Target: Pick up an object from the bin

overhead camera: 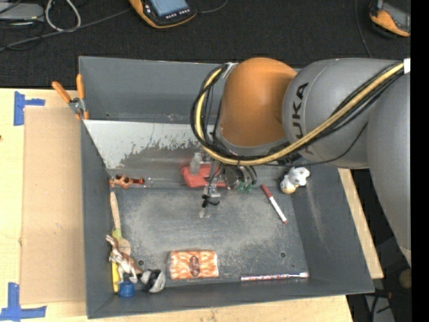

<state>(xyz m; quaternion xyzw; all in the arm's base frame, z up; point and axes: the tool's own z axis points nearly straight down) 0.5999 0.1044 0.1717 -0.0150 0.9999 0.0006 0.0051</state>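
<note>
My gripper [210, 198] hangs under the orange wrist cover, near the middle of the bin toward the back wall, just above the bare floor. A red blocky thing [193, 176] lies right behind it, to its upper left, against the back wall. A small green item [245, 187] lies just to the right of the gripper, partly hidden by cables. Further right, a red and white pen [273, 203] lies slanted on the floor. Nothing shows in the gripper.
A white and yellow toy [294, 179] sits at the right wall. An orange patterned rectangle [193, 264] and a thin striped stick [273, 276] lie at the front. Small things are heaped in the front left corner [127, 268], with a wooden stick [115, 210] and a brown piece [127, 180] on the left.
</note>
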